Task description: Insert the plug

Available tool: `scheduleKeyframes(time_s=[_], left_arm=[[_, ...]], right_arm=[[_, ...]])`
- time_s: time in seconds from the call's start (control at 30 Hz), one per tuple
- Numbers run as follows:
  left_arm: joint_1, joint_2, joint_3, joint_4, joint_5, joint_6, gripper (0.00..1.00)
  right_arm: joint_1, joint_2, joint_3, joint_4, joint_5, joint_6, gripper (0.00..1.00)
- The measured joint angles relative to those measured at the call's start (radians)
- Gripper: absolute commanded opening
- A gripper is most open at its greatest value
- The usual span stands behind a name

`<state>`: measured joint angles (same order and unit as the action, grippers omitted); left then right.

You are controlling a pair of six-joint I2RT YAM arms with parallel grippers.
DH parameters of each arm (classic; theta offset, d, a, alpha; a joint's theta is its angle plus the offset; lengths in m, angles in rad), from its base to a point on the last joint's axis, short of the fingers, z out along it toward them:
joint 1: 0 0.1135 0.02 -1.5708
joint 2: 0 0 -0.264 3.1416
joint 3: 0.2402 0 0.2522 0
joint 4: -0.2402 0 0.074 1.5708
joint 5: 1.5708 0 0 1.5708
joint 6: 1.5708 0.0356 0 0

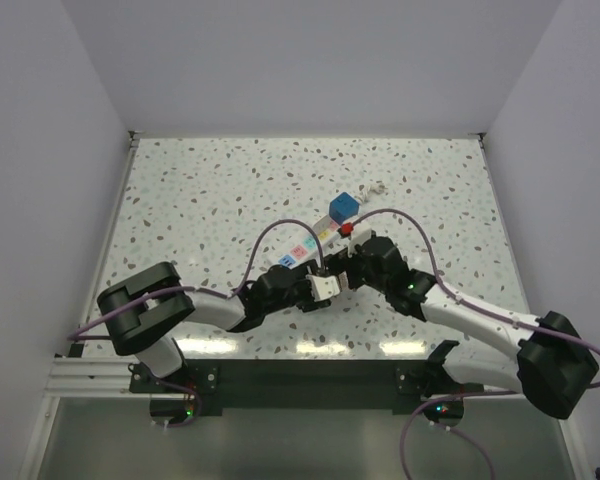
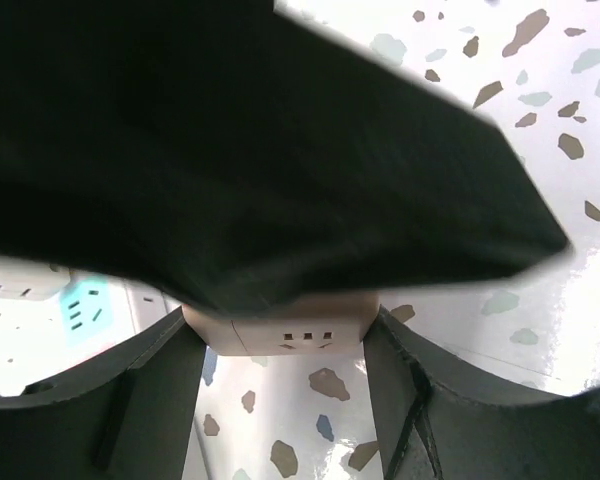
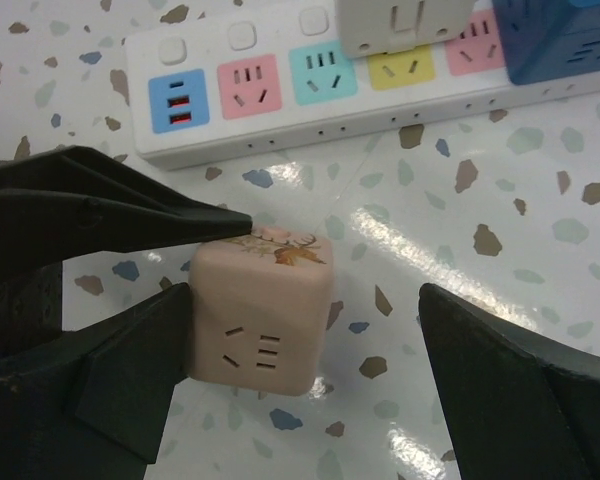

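Observation:
A pale pink cube plug (image 3: 260,320) with a deer picture on top and socket slots on its side sits just above the speckled table. My left gripper (image 2: 280,345) is shut on it, its fingers (image 2: 150,400) pressed to both sides of the cube (image 2: 280,330). My right gripper (image 3: 305,300) is open around the same cube; its left finger touches the cube and its right finger (image 3: 520,390) stands well apart. The white power strip (image 3: 310,110) with coloured sockets lies just beyond. From the top the cube (image 1: 325,285) sits between both grippers, near the strip (image 1: 305,247).
A grey plug (image 3: 400,25) sits in the strip's yellow socket, and a blue cube adapter (image 3: 565,35) sits at its far end (image 1: 343,208). The right arm's black body (image 2: 230,150) fills the upper left wrist view. A small white piece (image 1: 377,187) lies behind the strip.

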<state>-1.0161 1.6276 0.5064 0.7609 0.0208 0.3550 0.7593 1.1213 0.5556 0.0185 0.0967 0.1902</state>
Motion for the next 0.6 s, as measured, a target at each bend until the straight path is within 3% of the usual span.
scheduleKeyframes(time_s=[0.23, 0.3, 0.33, 0.37, 0.47, 0.5, 0.53, 0.57, 0.6], left_arm=[[0.000, -0.030, 0.000, -0.011, -0.014, 0.005, 0.00], [0.000, -0.033, 0.000, -0.022, -0.020, 0.006, 0.00], [0.000, -0.034, 0.000, -0.023, -0.023, 0.006, 0.00], [0.000, -0.036, 0.000, -0.025, -0.026, 0.006, 0.00], [0.001, -0.043, 0.000, -0.024, -0.042, 0.004, 0.04], [0.001, -0.047, -0.002, -0.021, -0.053, 0.002, 0.12], [0.002, -0.053, -0.004, -0.016, -0.061, -0.002, 0.27], [0.002, -0.059, -0.007, -0.013, -0.065, -0.005, 0.34], [0.002, -0.067, -0.011, -0.013, -0.069, -0.007, 0.41]], right_arm=[[0.024, 0.094, 0.016, 0.008, -0.063, -0.025, 0.99], [0.025, 0.107, 0.018, 0.015, -0.065, -0.029, 0.89], [0.026, 0.111, 0.018, 0.016, -0.066, -0.032, 0.81], [0.026, 0.114, 0.018, 0.021, -0.067, -0.035, 0.62], [0.034, 0.116, 0.021, 0.041, -0.076, -0.023, 0.41], [0.032, 0.116, 0.023, 0.050, -0.076, -0.011, 0.34], [0.031, 0.116, 0.026, 0.058, -0.078, -0.004, 0.19], [0.031, 0.116, 0.030, 0.060, -0.080, -0.007, 0.00], [0.031, 0.116, 0.032, 0.061, -0.080, -0.008, 0.00]])
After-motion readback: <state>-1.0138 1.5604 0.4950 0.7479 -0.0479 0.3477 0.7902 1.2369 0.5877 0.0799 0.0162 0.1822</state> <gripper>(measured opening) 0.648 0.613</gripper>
